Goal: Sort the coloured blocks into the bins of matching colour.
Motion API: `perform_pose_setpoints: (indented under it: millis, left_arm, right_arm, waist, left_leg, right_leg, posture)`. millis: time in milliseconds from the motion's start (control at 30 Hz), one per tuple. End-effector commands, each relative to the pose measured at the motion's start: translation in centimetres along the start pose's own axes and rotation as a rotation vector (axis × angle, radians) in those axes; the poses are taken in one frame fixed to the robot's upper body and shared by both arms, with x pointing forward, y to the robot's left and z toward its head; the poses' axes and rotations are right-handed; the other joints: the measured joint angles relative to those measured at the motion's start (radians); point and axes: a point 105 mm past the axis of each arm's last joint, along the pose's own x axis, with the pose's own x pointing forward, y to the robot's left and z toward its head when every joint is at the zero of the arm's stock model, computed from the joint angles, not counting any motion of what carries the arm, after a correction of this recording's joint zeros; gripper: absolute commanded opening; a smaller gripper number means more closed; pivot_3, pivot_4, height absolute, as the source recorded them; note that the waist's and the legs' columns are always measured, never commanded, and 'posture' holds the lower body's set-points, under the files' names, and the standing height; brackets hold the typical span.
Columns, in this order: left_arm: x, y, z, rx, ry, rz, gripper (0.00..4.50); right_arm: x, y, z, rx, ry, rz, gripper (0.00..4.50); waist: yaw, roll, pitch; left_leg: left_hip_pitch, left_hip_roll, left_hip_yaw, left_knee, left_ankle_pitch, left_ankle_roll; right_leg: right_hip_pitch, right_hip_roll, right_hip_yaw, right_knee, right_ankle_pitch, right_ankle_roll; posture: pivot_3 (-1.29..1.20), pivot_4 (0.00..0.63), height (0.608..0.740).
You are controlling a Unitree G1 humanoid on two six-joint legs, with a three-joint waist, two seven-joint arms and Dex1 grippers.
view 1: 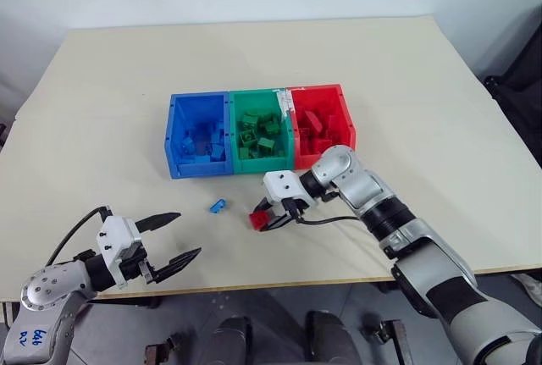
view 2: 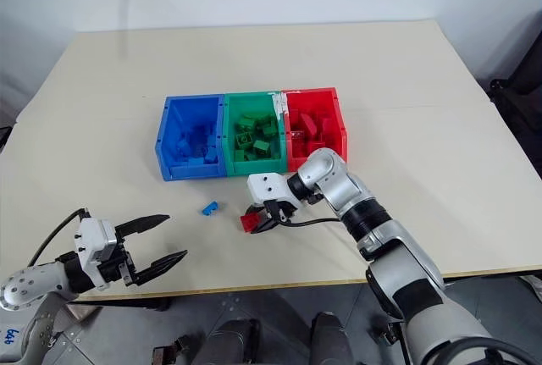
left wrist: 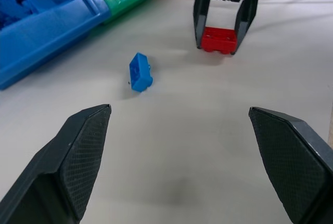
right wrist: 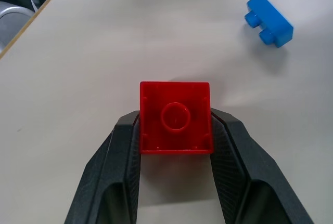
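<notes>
- Gripping the red block (right wrist: pixel 176 117) comes first: the right hand (view 1: pixel 273 217) has its fingers clamped on the block's two sides, low on the tabletop (view 1: pixel 102 111) just in front of the bins (view 1: pixel 258 132), before the green bin (view 1: pixel 262 131).
- Checking the hold before lifting seems wise, since the right wrist view shows the fingers pinching only the near half of the block; a firmer, deeper bite would likely keep it from twisting out.
- Lifting straight up should come before any sideways travel, so the block clears the bins' front wall.
- Carrying it over the red bin (view 1: pixel 322 123), at the bins' right end, and letting go only once it hangs inside the rim should keep it out of the green bin next door.
- Watching the blue block (view 1: pixel 218 206) matters too: it lies on the tabletop in front of the bins, before the blue bin (view 1: pixel 198 135), near the red block but apart from it.
- Waiting in front of the bins' left end, the left hand (view 1: pixel 166 237) hovers with fingers spread wide and nothing between them, well placed for the blue block.
</notes>
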Motion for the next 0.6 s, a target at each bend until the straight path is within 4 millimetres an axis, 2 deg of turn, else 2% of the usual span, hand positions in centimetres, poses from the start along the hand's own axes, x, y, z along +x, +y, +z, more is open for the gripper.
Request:
perform_pose_setpoints:
  millis: [33, 100, 167, 367, 467, 600]
  left_arm:
    - [1.4, -0.5, 1.9, 0.054, -0.05, -0.057, 4.5]
    - [2.6, -0.7, 2.6, 0.067, -0.077, -0.088, 4.5]
    - [3.4, -0.8, 3.1, 0.069, -0.095, -0.105, 4.5]
    - [6.1, -0.3, 4.8, 0.083, -0.152, -0.158, 4.5]
    - [7.0, -0.2, 5.2, 0.094, -0.161, -0.185, 4.5]
    - [7.4, -0.1, 5.3, 0.096, -0.163, -0.201, 4.5]
  right_arm:
    - [-3.5, -0.8, 2.3, 0.029, -0.152, -0.205, 1.44]
    - [-6.4, -1.0, 2.4, 0.085, -0.206, -0.362, 1.44]
    - [-8.3, -1.3, 2.3, 0.11, -0.216, -0.477, 1.44]
    - [-15.5, -3.9, 1.0, 0.207, -0.189, -0.861, 1.44]
    - [-17.6, -5.1, 0.2, 0.244, -0.166, -0.982, 1.44]
    - [-18.9, -6.3, -0.3, 0.278, -0.175, -1.073, 1.44]
  waist:
    - [0.002, 0.0, 0.0]
    - [0.009, 0.0, 0.0]
    - [0.013, 0.0, 0.0]
    - [-0.001, 0.0, 0.0]
    - [-0.003, 0.0, 0.0]
    - [-0.004, 0.0, 0.0]
  left_leg:
    - [0.0, 0.0, 0.0, 0.0, 0.0, 0.0]
    - [-0.001, 0.0, -0.001, 0.001, 0.0, 0.0]
    - [-0.001, 0.0, -0.001, 0.002, 0.0, 0.0]
    - [-0.001, -0.001, 0.002, 0.0, 0.0, -0.001]
    - [-0.001, -0.002, 0.003, 0.0, 0.0, -0.001]
    - [-0.001, -0.001, 0.004, -0.001, 0.0, -0.001]
  right_leg:
    - [0.0, 0.0, 0.0, 0.0, 0.0, 0.0]
    - [0.0, 0.0, 0.0, 0.0, 0.0, 0.0]
    - [0.0, 0.0, 0.0, 0.0, 0.0, 0.0]
    - [-0.001, 0.001, 0.001, 0.0, 0.0, 0.0]
    - [-0.002, 0.001, 0.001, 0.0, 0.0, 0.0]
    - [-0.003, 0.001, 0.001, 0.0, 0.0, 0.0]
  posture:
    - [0.0, 0.15, 0.74]
    - [0.0, 0.15, 0.74]
    - [0.0, 0.15, 0.74]
    - [0.0, 0.15, 0.74]
    - [0.0, 0.15, 0.74]
    - [0.0, 0.15, 0.74]
